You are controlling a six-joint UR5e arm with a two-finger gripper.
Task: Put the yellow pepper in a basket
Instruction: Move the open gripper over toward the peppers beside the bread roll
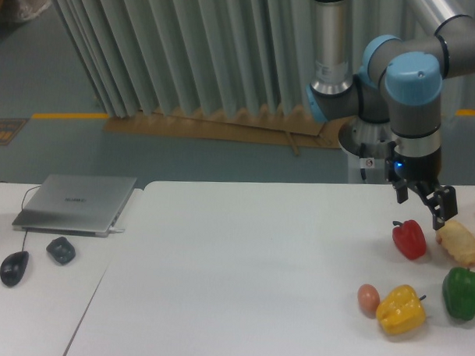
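Observation:
The yellow pepper (401, 309) lies on the white table near its front right, glossy and lumpy. My gripper (435, 205) hangs above the table well behind it, over the gap between the red pepper (409, 239) and a pale bread-like roll (458, 241). Its dark fingers point down and nothing shows between them; they are wide open. No basket is in view.
A green pepper (462, 292) sits right of the yellow one and a small brown egg-like object (368, 299) touches its left side. On the left table are a closed laptop (77, 203), a dark mouse (13, 267) and a small grey object (61, 250).

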